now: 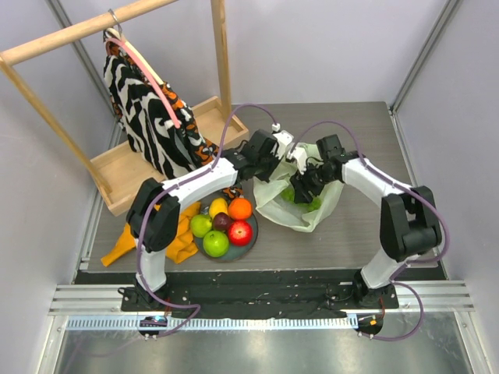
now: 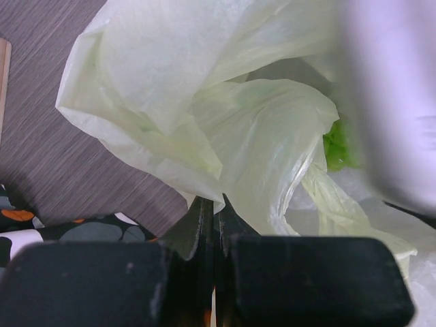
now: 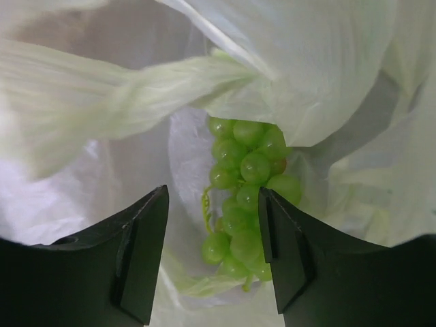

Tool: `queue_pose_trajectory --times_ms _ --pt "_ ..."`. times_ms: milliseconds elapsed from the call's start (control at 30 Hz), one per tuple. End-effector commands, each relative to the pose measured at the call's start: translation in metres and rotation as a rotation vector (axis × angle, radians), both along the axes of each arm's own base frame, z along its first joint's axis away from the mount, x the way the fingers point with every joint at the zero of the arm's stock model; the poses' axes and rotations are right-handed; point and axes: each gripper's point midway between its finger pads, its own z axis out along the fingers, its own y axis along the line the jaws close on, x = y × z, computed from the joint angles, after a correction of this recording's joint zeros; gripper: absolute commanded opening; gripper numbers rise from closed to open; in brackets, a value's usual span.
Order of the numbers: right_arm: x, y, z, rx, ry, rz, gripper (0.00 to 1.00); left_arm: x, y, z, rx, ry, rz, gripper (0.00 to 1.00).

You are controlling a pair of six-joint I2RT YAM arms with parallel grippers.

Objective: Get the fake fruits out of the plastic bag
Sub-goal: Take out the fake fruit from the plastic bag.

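Observation:
The pale-green plastic bag (image 1: 290, 204) lies on the table right of the plate. My left gripper (image 1: 265, 166) is shut on the bag's edge (image 2: 216, 194) and holds it up. My right gripper (image 1: 302, 185) is open inside the bag's mouth, its jaws on either side of the green grape bunch (image 3: 246, 187), which lies on the bag's inner wall (image 3: 109, 102). The grapes show as a green patch in the top view (image 1: 300, 199) and in the left wrist view (image 2: 335, 146). On the grey-blue plate (image 1: 242, 250) lie green apples (image 1: 215, 243), a red apple (image 1: 239, 232), an orange (image 1: 240, 208), a yellow mango (image 1: 217, 207) and a dark purple piece (image 1: 222, 221).
A wooden rack (image 1: 140, 160) with a hanging black-and-white patterned cloth (image 1: 148, 109) stands at the back left. An orange cloth (image 1: 181, 234) lies under and left of the plate. White walls close in the table on three sides.

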Motion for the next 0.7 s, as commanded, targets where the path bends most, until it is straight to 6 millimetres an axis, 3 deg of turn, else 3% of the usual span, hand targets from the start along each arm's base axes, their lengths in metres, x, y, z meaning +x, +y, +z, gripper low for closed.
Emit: queue_pose_trajectory --times_ms 0,133,233,300,433,467,533,667 --pt "0.016 -0.008 -0.006 -0.090 -0.068 0.055 0.63 0.002 -0.006 0.044 -0.076 -0.093 -0.012 0.00" --pt "0.016 -0.016 -0.021 -0.160 -0.084 0.087 0.64 0.003 -0.006 0.045 -0.076 -0.097 -0.008 0.00" --pt "0.014 -0.021 -0.030 -0.193 -0.073 0.084 0.47 0.005 -0.006 0.044 -0.072 -0.097 0.001 0.00" --pt "0.015 -0.023 -0.028 -0.206 -0.083 0.078 0.29 0.007 -0.007 0.042 -0.074 -0.094 0.012 0.00" --pt "0.018 -0.026 -0.008 -0.203 -0.145 0.060 0.07 0.015 -0.012 0.043 -0.088 -0.095 0.035 0.00" --pt "0.018 -0.025 0.008 -0.185 -0.186 0.053 0.02 0.020 -0.014 0.050 -0.100 -0.107 0.042 0.00" --pt "0.017 -0.020 0.028 -0.142 -0.225 0.051 0.02 0.027 -0.015 0.049 -0.105 -0.111 0.068 0.00" --pt "0.012 -0.006 0.087 -0.027 -0.282 0.033 0.02 0.045 -0.015 0.055 -0.121 -0.134 0.109 0.00"
